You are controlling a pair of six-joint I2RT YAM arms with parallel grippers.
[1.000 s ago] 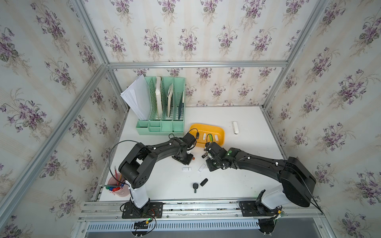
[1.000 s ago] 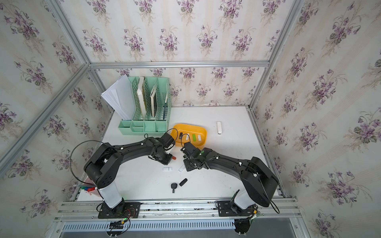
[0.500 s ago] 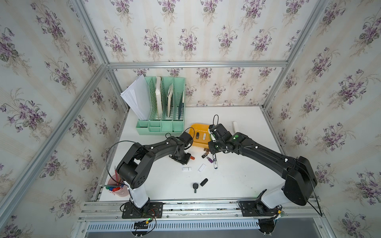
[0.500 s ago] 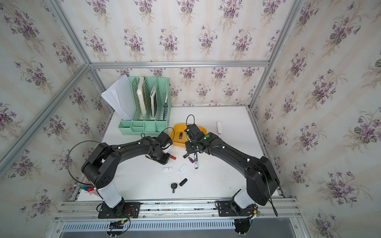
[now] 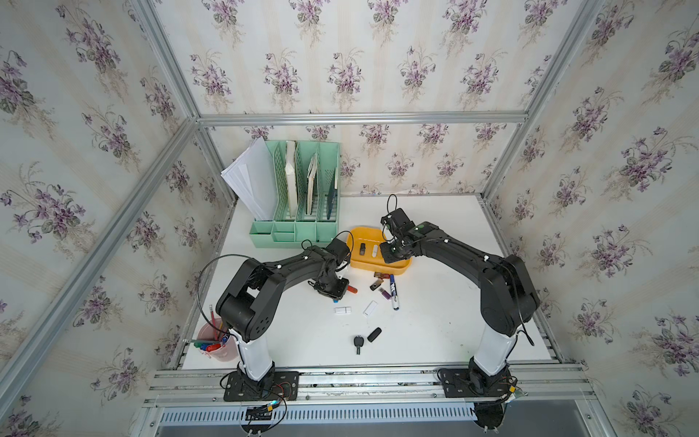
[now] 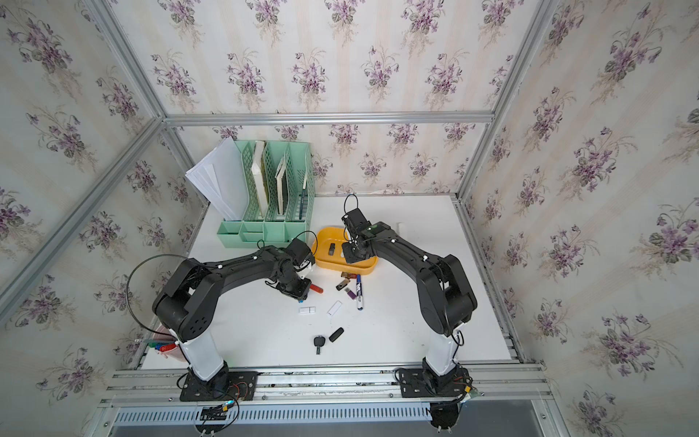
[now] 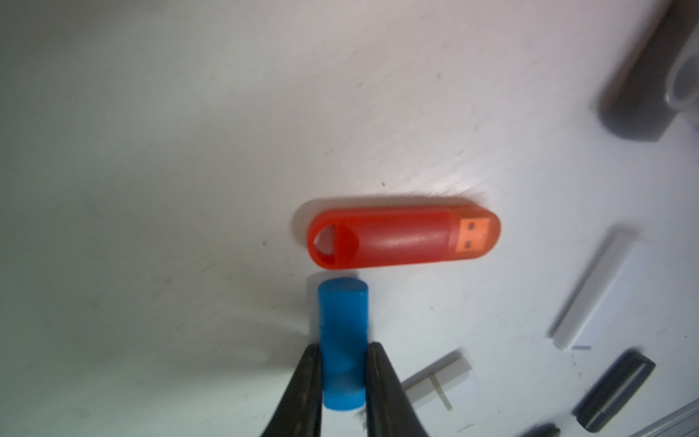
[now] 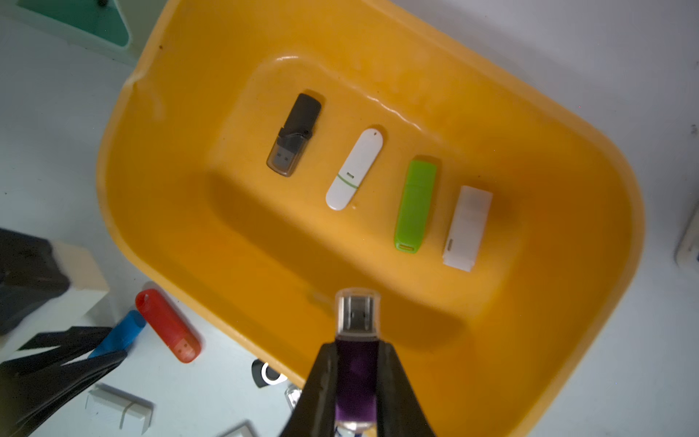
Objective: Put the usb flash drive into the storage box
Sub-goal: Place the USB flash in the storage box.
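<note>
Right arm moved: my right gripper (image 8: 357,346) has come up off the bench (image 7: 151,151) and now hangs over the front half of the storage box (image 8: 567,340). It is clamped on the purple usb flash drive (image 8: 357,374) by its body. The drive's long axis runs along my fingers. Its clear-capped plug end sticks out ahead, aimed at the bench's back edge and down into the box. It doesn't touch the floor.

My left gripper (image 7: 343,348) hasn't shifted. It is pinched on a blue cap (image 7: 342,314), whose end sits just beside the red drive (image 7: 401,236). That drive lies flat off the box's front-left corner.

Four drives are in the box, in a row, each lying roughly front-to-back:
- one black clear-capped drive (image 8: 295,134)
- one white drive with a green band (image 8: 355,168)
- one green drive (image 8: 415,206)
- one plain white drive (image 8: 468,228)

On the bench:
- one red drive
- two white sticks (image 5: 342,311) (image 5: 370,308)
- one black stick (image 5: 374,334)
- one key (image 5: 357,342)
- one marker (image 5: 393,293)
- a small cluster beside the marker, too small to count
</note>
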